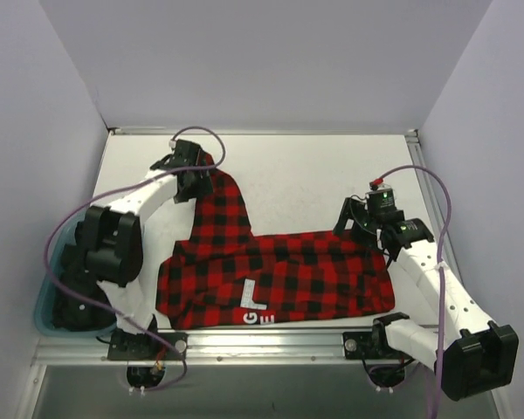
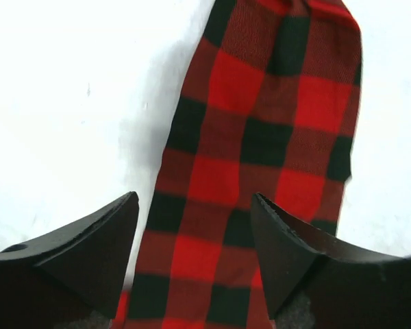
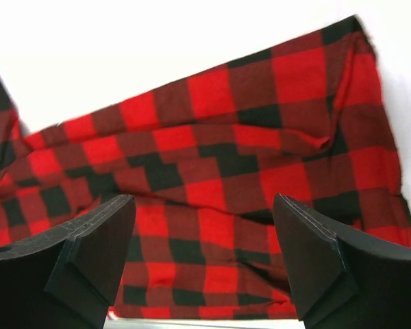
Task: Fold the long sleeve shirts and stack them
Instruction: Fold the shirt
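Along the near edge of the table, spread flat: the red-and-black flannel shirt, long axis running left to right, white lettering close to the near hem. Off the near-left corner, beside the left arm's base: a teal bin, well apart from the cloth. Midway back, over the shirt's far-right corner: the right gripper, fingers apart, checked cloth below, nothing clamped. From the shirt's left part, one sleeve reaching toward the far-left corner, its axis near to far, crosswise to the body. At that sleeve's far end: the left gripper, fingers likewise apart, the strip of cloth lying in line between them, nothing held; touching or just above, cannot tell. Probably calls for the left arm, nearest the sleeve tip, to close there and carry it back over the body. Nothing between either pincer and the cloth; only purple cables looping near each wrist.
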`<state>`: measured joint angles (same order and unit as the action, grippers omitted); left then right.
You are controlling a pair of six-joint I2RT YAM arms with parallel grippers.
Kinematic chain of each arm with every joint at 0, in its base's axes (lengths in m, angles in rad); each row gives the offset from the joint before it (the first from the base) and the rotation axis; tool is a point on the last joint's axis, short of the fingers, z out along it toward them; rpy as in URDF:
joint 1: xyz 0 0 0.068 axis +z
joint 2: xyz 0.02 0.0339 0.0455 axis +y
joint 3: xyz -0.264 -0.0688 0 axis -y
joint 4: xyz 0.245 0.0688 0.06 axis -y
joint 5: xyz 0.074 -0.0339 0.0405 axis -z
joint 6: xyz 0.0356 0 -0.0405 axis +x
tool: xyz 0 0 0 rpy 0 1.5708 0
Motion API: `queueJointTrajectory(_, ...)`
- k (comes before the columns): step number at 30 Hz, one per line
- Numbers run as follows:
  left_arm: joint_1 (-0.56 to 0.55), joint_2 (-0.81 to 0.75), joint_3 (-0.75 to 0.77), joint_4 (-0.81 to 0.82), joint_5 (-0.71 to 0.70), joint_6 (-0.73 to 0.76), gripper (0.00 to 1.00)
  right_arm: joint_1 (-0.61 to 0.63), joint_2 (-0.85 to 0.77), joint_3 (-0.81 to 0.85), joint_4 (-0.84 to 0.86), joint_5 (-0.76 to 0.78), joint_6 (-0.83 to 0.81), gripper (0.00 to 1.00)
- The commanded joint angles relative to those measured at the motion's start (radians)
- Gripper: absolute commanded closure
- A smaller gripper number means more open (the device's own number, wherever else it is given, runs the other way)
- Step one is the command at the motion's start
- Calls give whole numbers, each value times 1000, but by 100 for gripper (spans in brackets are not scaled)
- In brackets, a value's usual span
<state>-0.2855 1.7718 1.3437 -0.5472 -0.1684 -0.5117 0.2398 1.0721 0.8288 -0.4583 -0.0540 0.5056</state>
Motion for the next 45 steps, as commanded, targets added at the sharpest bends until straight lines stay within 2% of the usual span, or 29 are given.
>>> queueJointTrajectory(1, 9, 106, 125, 33, -29, 36, 26, 24, -58, -28, -42, -41, 5, 17)
queueJointTrajectory(2, 9, 150, 141, 35, -28, 36, 30, 27, -75, -40, -40, -46, 5, 17)
queueJointTrajectory(11, 14, 327, 206, 27, -56, 10, 47, 56, -138, -102, -48, -66, -1, 17)
queueJointTrajectory(14, 14, 344, 195, 24, -42, -2, 61, 61, -153, -118, -48, -66, 1, 17)
queueJointTrajectory(15, 14, 341, 181, 23, -36, -5, 75, 59, -155, -125, -48, -64, 1, 17)
queueJointTrajectory(17, 8, 305, 158, 18, -34, -14, 90, 62, -161, -129, -49, -66, 4, 17)
queueJointTrajectory(19, -4, 234, 117, 13, -42, -22, 100, 64, -170, -129, -48, -66, 4, 17)
queueJointTrajectory(20, -9, 206, 103, -8, -60, -28, 100, 62, -172, -129, -49, -64, 2, 17)
queueJointTrajectory(25, -73, 16, 55, -135, -161, -56, 100, 65, -188, -128, -49, -56, -4, 18)
queueJointTrajectory(30, -220, -129, 12, -220, -258, -76, 100, 67, -215, -143, -56, -55, -10, 18)
queueJointTrajectory(34, -231, -167, -92, -220, -162, -152, 100, 67, -215, -155, -56, -61, -9, 18)
queueJointTrajectory(38, -264, -222, -208, -200, -129, -197, 96, 69, -215, -154, -57, -82, -13, 18)
queueJointTrajectory(41, -265, -274, -235, -188, -152, -169, 80, 69, -213, -151, -57, -89, -33, 18)
queueJointTrajectory(42, -264, -288, -232, -185, -169, -162, 69, 69, -212, -151, -57, -89, -36, 18)
queueJointTrajectory(43, -258, -314, -229, -186, -180, -146, 54, 69, -209, -149, -57, -92, -41, 18)
queueJointTrajectory(45, -215, -348, -229, -189, -186, -133, 41, 70, -210, -146, -57, -106, -45, 18)
